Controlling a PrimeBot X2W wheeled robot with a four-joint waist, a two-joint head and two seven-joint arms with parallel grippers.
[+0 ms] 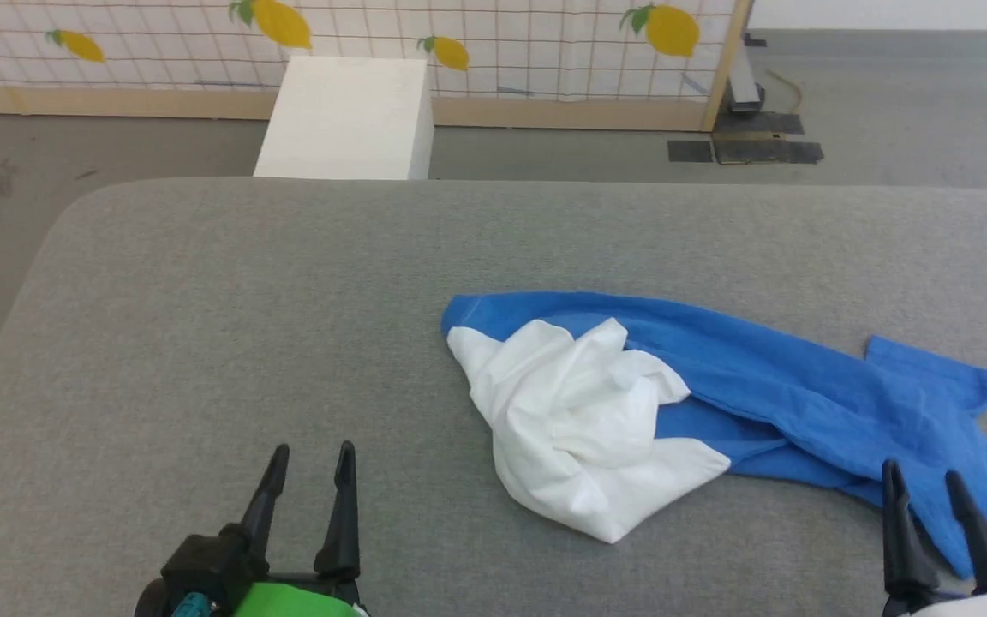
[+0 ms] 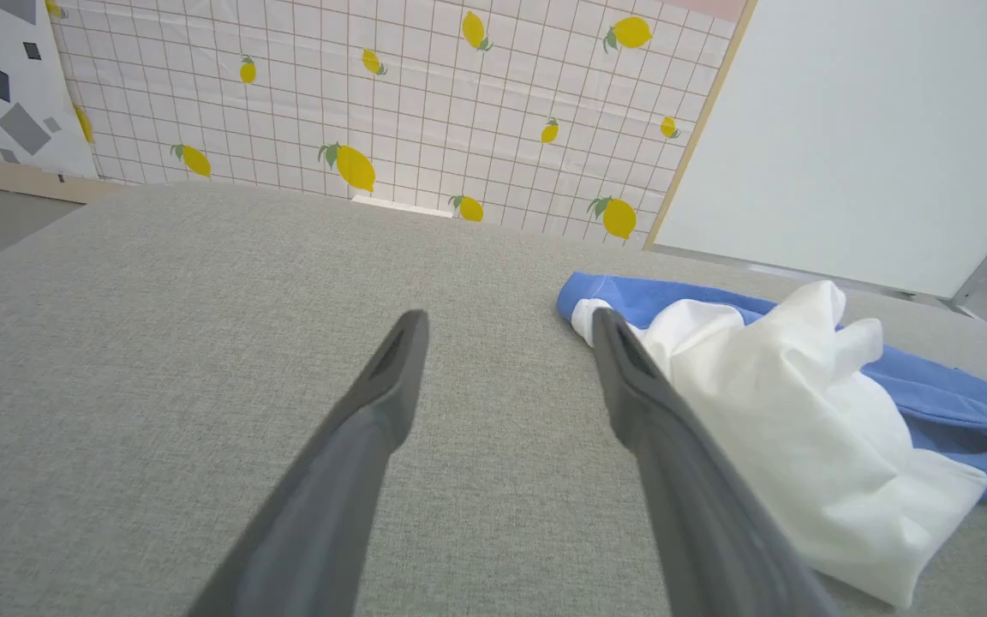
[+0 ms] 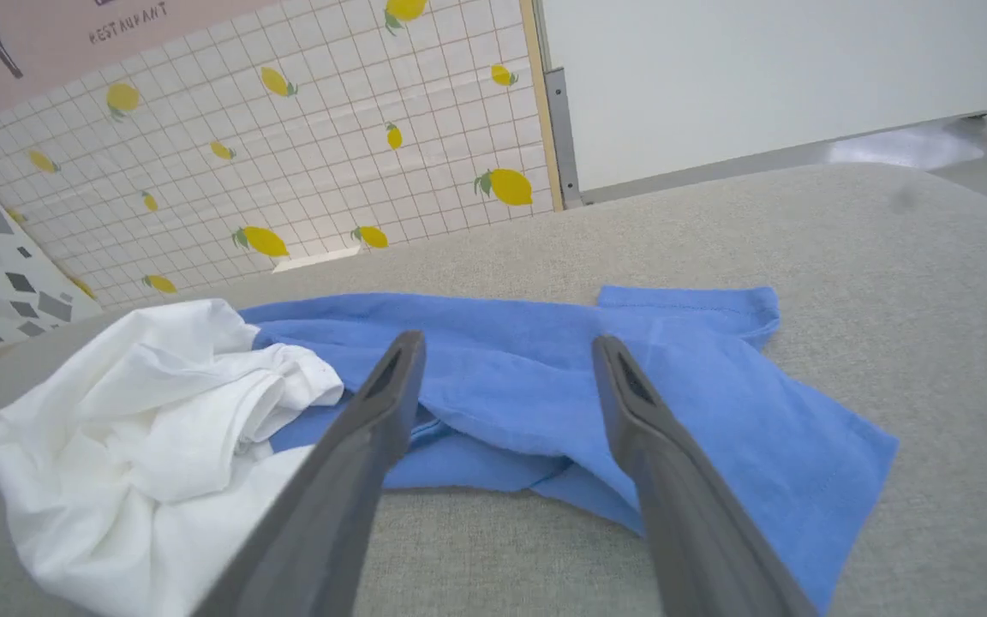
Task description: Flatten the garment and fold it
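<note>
Status, read left to right. My left gripper (image 1: pixel 314 447) sat at the lower left of the head view, over bare grey table (image 1: pixel 202 300). Its two dark fingers were spread apart with nothing between them. In the left wrist view the gap between them showed plain grey fabric. The right-hand finger in that view lined up with the far-left corner of the garment (image 1: pixel 596 403); it did not touch the cloth.

The garment lay right of centre on the table, well apart from the left gripper in the head view, unfolded and not flat. Its white body was bunched into a creased heap at the left end, with one white point running toward the near edge. A blue band edged the far-left corner of that heap. The blue sleeves trailed from the heap toward the right, overlapping each other, wrinkled, and ended in a squared hem close to the right side of the table.

My right gripper (image 1: pixel 922 471) was at the lower right of the head view, and its fingertips overlapped the near right end of the blue cloth. The fingers were spread, gripping nothing. In the right wrist view blue sleeve fabric filled the gap between them, and the white heap lay off to that view's left. The tips hung well above the cloth.

Beyond the table's far edge, a white box (image 1: pixel 343 116) stood on the floor (image 1: pixel 888 103) in front of a lemon-print wall (image 1: pixel 545 51).
</note>
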